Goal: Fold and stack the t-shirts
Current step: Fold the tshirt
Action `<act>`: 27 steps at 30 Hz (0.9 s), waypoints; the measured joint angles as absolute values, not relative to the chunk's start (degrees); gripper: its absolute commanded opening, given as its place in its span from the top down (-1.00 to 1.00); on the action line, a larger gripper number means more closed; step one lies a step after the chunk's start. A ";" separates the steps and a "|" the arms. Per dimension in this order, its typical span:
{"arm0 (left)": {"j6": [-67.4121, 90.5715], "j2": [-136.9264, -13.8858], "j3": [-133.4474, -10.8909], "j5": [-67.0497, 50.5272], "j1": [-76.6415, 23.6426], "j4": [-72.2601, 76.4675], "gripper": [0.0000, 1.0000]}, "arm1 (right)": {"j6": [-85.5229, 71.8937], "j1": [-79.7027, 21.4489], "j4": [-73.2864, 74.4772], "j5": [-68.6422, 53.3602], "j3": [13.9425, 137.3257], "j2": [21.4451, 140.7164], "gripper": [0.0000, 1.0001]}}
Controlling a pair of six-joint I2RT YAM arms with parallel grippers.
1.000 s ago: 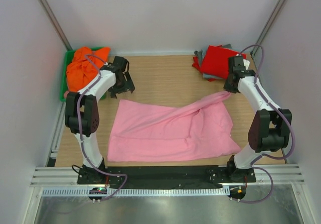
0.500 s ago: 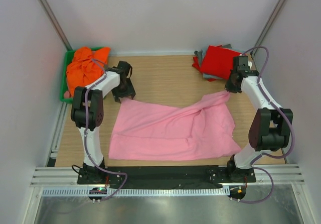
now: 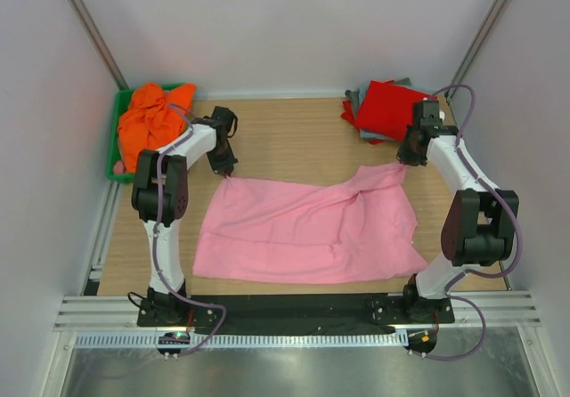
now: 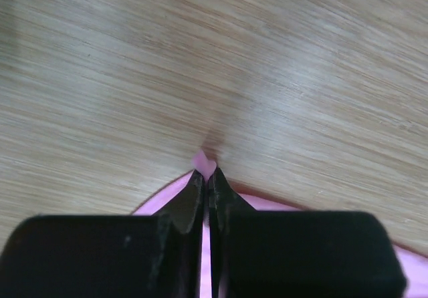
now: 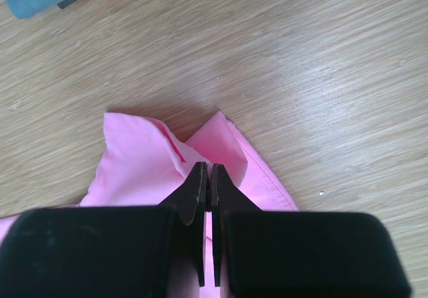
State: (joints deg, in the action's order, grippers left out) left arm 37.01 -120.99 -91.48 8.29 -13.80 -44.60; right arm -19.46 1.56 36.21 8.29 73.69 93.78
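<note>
Black-fingered left gripper point(image 4: 206, 178) and right gripper point(image 5: 207, 172) each pinch a far corner of the light pink cloth t-shirt point(image 3: 307, 228), spread out.

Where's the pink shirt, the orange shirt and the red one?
pink t-shirt point(image 3: 303, 228), top view, middle of the spread cloth.
orange t-shirt point(image 3: 147, 128), top view, middle of the crumpled heap.
red t-shirt point(image 3: 386, 108), top view, middle of its flat top.

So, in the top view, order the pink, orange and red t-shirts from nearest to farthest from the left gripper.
1. pink t-shirt, its corner held in the left gripper.
2. orange t-shirt, far left, in the green bin.
3. red t-shirt, far right corner.
</note>
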 measured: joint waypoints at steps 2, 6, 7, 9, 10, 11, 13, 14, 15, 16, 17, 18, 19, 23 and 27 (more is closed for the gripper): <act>36.99 -121.38 -92.49 8.32 -13.80 -45.36 1.00 | -19.57 1.56 36.23 7.64 73.76 93.80 0.97; 36.82 -121.49 -95.57 9.19 -13.85 -48.84 1.00 | -19.84 1.56 37.69 5.78 77.21 95.13 0.98; 36.75 -121.49 -96.53 9.47 -13.85 -49.67 1.00 | -19.86 1.56 37.93 5.23 78.78 95.68 0.97; 36.40 -121.47 -98.94 10.24 -13.85 -51.22 1.00 | -19.88 1.56 38.17 4.14 82.19 96.51 0.97; 35.97 -121.45 -99.96 10.79 -13.85 -51.86 1.00 | -19.88 1.56 38.19 3.68 83.48 96.79 0.98; 35.70 -121.40 -100.71 11.33 -13.85 -52.45 1.00 | -19.88 1.56 38.24 2.98 84.97 97.08 0.97; 35.33 -120.95 -101.25 12.78 -13.85 -53.52 1.00 | -19.88 1.54 38.19 0.89 87.31 97.45 0.97; 35.27 -120.62 -101.23 13.52 -13.85 -54.30 1.00 | -19.86 1.34 37.91 -0.27 87.77 97.49 0.97; 35.22 -120.22 -101.19 14.17 -13.85 -55.02 1.00 | -19.84 1.15 37.74 -1.32 87.88 97.49 0.98; 35.20 -119.74 -100.97 14.74 -13.82 -55.44 1.00 | -19.81 0.99 37.71 -2.11 87.88 97.49 0.97; 35.20 -119.17 -100.68 15.22 -13.78 -55.88 1.00 | -19.75 0.80 37.85 -2.83 87.83 97.54 0.97; 35.18 -118.48 -100.33 15.55 -13.72 -56.25 1.00 | -19.66 0.62 37.93 -3.44 87.72 97.56 0.98; 35.20 -117.75 -99.88 15.84 -13.65 -56.47 1.00 | -19.64 0.45 37.91 -4.01 87.57 97.56 0.98; 35.05 -115.39 -98.63 16.73 -13.26 -57.36 1.00 | -19.42 0.10 37.82 -5.32 86.61 97.51 0.97; 34.83 -112.95 -96.44 16.95 -13.10 -57.39 1.00 | -19.29 -0.91 38.48 -5.45 85.12 96.71 0.97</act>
